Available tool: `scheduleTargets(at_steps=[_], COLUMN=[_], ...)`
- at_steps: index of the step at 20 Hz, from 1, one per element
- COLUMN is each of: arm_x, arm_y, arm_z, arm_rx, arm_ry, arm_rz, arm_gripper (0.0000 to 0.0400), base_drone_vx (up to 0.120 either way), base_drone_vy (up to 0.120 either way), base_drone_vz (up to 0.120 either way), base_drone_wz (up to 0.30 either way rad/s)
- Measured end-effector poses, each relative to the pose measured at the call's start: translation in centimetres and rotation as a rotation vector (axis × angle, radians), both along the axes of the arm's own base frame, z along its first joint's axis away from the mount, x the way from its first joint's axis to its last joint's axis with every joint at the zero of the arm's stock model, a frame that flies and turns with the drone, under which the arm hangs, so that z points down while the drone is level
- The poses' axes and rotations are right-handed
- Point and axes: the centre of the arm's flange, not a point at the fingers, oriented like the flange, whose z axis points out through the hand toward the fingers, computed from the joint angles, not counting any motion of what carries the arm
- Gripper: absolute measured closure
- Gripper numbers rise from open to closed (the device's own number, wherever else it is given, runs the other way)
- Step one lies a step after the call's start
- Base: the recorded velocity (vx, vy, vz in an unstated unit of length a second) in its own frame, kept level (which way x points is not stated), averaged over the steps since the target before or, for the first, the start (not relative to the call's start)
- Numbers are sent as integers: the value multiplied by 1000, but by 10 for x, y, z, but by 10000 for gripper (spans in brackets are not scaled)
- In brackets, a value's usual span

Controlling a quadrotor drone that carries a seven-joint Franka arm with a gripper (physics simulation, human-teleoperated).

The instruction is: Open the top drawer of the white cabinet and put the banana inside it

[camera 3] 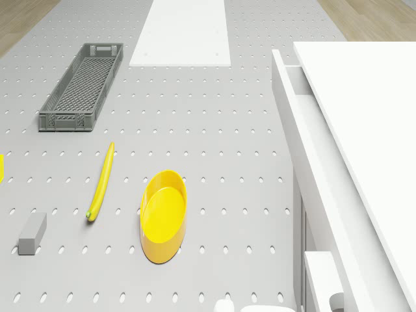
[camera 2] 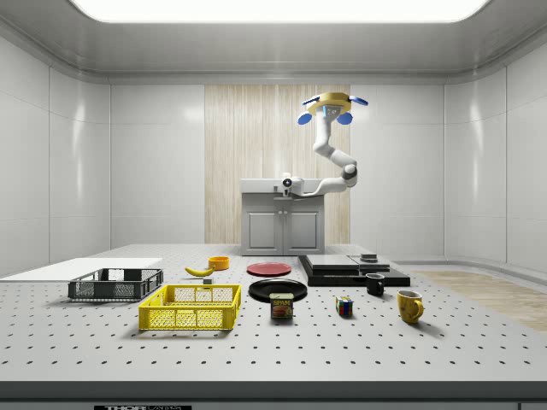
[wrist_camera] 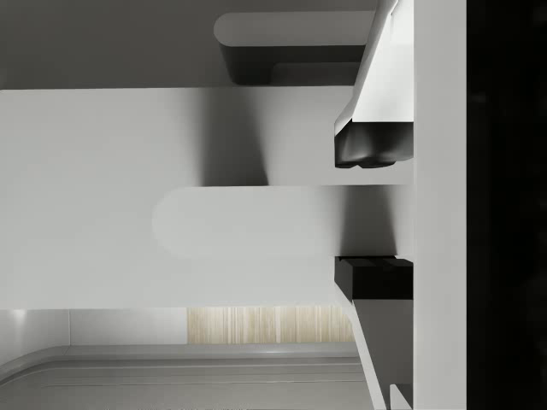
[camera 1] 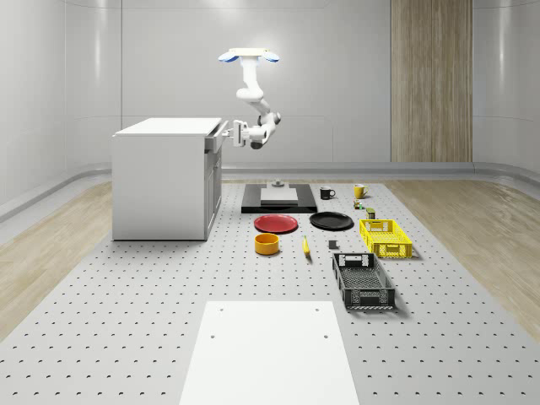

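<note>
One risk is dominating: the tool (wrist_camera: 374, 209), whose fingers (wrist_camera: 367, 147) are closing around the top drawer's handle (wrist_camera: 248, 222) on the white cabinet (camera 1: 164, 181), could be slipping off if I am pulling off-axis while the drone (camera 1: 249, 56) is hovering beside the cabinet. I am seeing the banana (camera 3: 102, 181), slim, yellow and gently curved, lying on the bench (camera 1: 126, 287) mid-surface, just beside the yellow bowl (camera 3: 164, 214).

Matt white cabinet (camera 1: 164, 177), perforated metal table (camera 1: 126, 304), glossy banana (camera 3: 102, 181)
</note>
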Motion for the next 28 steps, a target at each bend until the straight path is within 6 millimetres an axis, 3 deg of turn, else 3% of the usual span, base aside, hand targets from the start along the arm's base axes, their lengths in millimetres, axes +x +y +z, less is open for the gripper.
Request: scheduleTargets(at_steps=[1, 2, 3, 4, 5, 6, 7, 8, 9, 10, 19, 21, 23, 28], arm_x=[4, 7, 14, 15, 13, 9, -4, -25, -32, -30, -6, -4, -2, 0], arm_y=[-4, -13, -30, -37, -40, -44, -53, -72, -102, -112, -116, -117, -116, -101], arm_z=[-10, -35, -57, -55, -48, -33, -13, -4, -20, -25, -4, -2, 0, 1], arm_rx=[-6, -51, -16, -10, -3, 25, -33, -67, -64, -52, 0, 4, 7, 11], arm_ry=[-11, -60, -51, -37, -24, 14, 56, -34, -59, -47, 15, 20, 23, 27], arm_rz=[1, 35, 34, 29, 24, 17, 26, 89, 96, 82, 17, 12, 9, 4], arm_gripper=[197, 29, 110, 151, 214, 366, 400, 378, 360, 346, 300, 182, 111, 32], base_drone_vx=[0, 0, 0, 0, 0, 0, 0, 0, 0, 0, 0, 0, 0, 0], base_drone_vy=[0, 0, 0, 0, 0, 0, 0, 0, 0, 0, 27, 0, 0, 0], base_drone_vz=[0, 0, 0, 0, 0, 0, 0, 0, 0, 0, 0, 0, 0, 0], base_drone_wz=[0, 0, 0, 0, 0, 0, 0, 0, 0, 0, 0, 0, 0, 0])
